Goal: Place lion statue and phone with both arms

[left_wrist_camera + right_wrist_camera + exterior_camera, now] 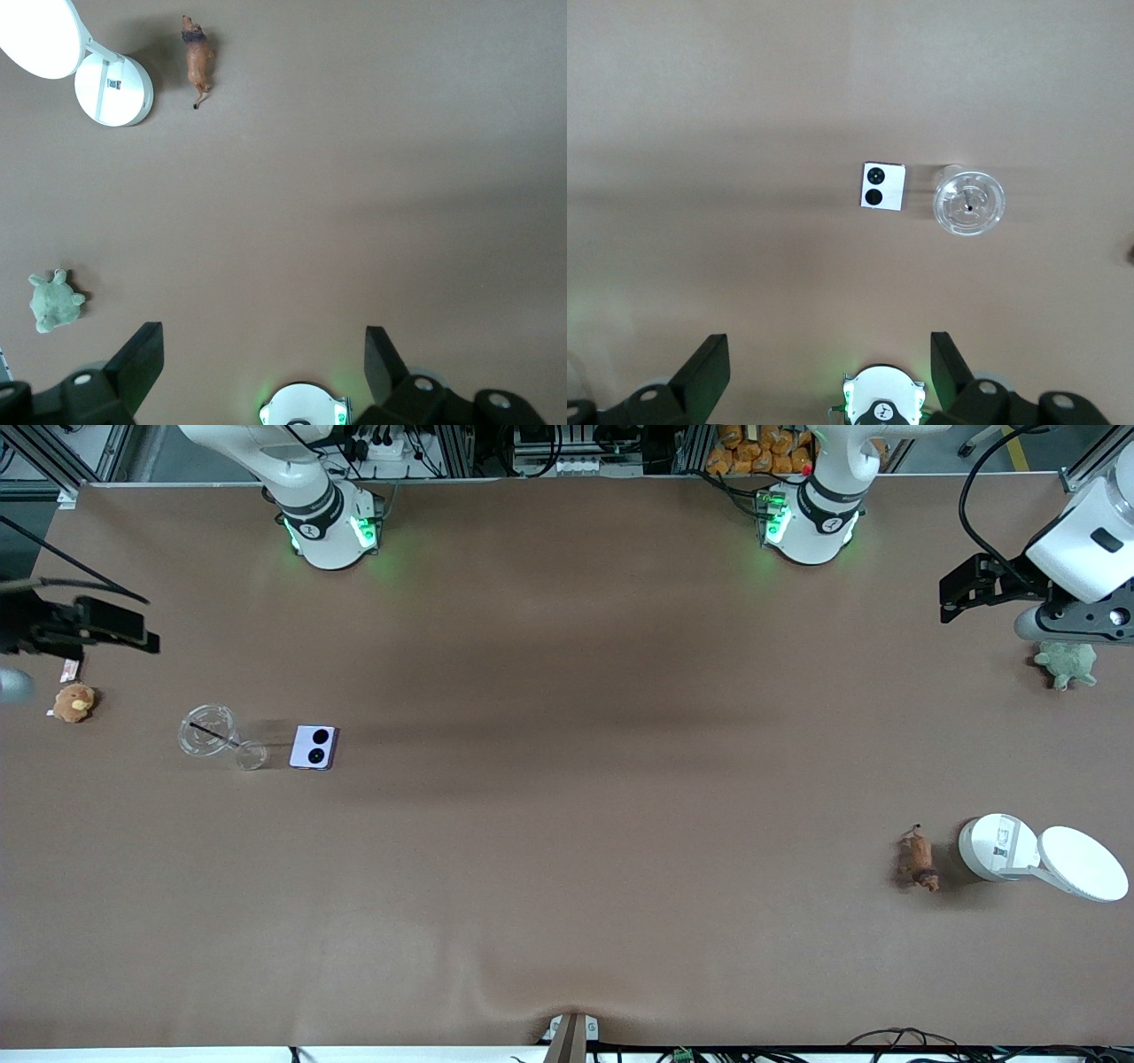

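The left gripper (952,598) hangs in the air over the left arm's end of the table (567,850), its two fingers (137,359) spread wide with nothing between them. Just beside it on the cloth sits one green plush turtle (1067,662), the thing closest to this gripper. Well apart from the gripper, nearer the front camera, lies the one lion (917,858) on its side, with its thin tail pointing back toward the gripper in the left wrist view. Just beside the lion, farther toward the table's end, stands one white lamp (999,848), whose round base joins by a short neck to a round white head (1082,863). The right gripper (133,633) hangs over the right arm's end of the table, its fingers (704,363) likewise wide apart and empty. Close by it on the cloth sits one round brown plush toy (73,701). Farther from the gripper, toward the table's middle, stands one clear cup (209,731) with a dark straw across its lid; I cannot tell what else it holds. Just beside the cup lies the one phone (313,747), flat and folded, with two black circles facing up. Phone and lion lie well apart, each at its own arm's end.
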Controlling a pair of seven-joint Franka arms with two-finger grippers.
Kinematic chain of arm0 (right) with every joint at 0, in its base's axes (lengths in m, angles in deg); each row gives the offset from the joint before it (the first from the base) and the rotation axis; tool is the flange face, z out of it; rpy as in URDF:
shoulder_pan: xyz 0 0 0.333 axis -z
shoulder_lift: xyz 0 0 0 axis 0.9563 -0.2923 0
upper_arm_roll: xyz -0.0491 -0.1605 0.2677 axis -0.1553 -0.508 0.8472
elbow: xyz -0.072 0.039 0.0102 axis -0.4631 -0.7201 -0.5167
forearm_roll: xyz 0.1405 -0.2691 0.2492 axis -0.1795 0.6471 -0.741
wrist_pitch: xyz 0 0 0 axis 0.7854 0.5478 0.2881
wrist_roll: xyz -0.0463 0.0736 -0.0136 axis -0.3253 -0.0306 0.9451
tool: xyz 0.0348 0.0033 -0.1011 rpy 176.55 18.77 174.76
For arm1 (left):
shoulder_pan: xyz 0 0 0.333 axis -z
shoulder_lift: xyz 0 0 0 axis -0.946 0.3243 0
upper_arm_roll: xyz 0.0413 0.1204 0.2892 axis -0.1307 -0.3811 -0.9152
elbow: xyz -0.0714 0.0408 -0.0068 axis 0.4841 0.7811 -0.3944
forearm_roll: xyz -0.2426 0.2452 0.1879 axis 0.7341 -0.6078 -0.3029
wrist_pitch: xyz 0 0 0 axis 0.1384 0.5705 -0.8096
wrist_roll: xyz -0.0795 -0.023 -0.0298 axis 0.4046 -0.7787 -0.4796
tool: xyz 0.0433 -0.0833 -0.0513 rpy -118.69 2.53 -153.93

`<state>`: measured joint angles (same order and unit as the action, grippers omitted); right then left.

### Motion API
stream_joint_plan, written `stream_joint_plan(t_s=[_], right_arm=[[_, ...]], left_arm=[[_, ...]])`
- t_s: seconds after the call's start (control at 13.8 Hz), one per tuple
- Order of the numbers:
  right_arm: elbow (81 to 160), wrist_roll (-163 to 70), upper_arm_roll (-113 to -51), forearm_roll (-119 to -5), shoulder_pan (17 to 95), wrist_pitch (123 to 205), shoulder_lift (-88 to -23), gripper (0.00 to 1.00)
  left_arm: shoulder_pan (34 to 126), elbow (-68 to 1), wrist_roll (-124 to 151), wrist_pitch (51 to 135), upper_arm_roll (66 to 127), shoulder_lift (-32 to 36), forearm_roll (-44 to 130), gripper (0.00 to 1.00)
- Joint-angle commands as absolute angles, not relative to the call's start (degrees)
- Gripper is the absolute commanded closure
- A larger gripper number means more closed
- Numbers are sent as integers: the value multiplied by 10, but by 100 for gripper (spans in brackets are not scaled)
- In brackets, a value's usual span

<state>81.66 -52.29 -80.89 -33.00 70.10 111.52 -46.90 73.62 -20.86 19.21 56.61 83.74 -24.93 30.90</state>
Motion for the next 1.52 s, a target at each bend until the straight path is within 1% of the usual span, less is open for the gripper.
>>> stream_joint_plan(t_s=[0.0, 0.07, 0.22, 0.29, 0.43, 0.51, 0.72, 0.94, 1.45], right_arm=[[855, -627, -766, -327, 732, 1113, -407, 0], [871, -665, -747, -324, 740, 1114, -396, 0], [909, -674, -744, -313, 755, 1125, -370, 0], [945, -674, -745, -311, 756, 1144, -347, 0], [1050, -674, -747, -304, 750, 1202, -275, 0], [1081, -674, -747, -303, 744, 1223, -255, 0], [1081, -678, -752, -298, 741, 1227, -259, 0], [1080, -677, -760, -291, 715, 1225, -263, 0], [1077, -667, -760, -290, 718, 1226, -269, 0]], left_arm=[[724, -204, 184, 556, 839, -255, 307, 0], [724, -204, 184, 556, 841, -254, 307, 0], [725, -204, 183, 555, 848, -255, 307, 0], [725, -204, 183, 555, 850, -255, 308, 0], [725, -204, 183, 556, 850, -255, 309, 0], [724, -204, 183, 556, 850, -255, 311, 0], [723, -204, 183, 556, 850, -255, 312, 0], [726, -204, 183, 556, 850, -255, 312, 0], [725, -204, 184, 556, 849, -255, 312, 0]])
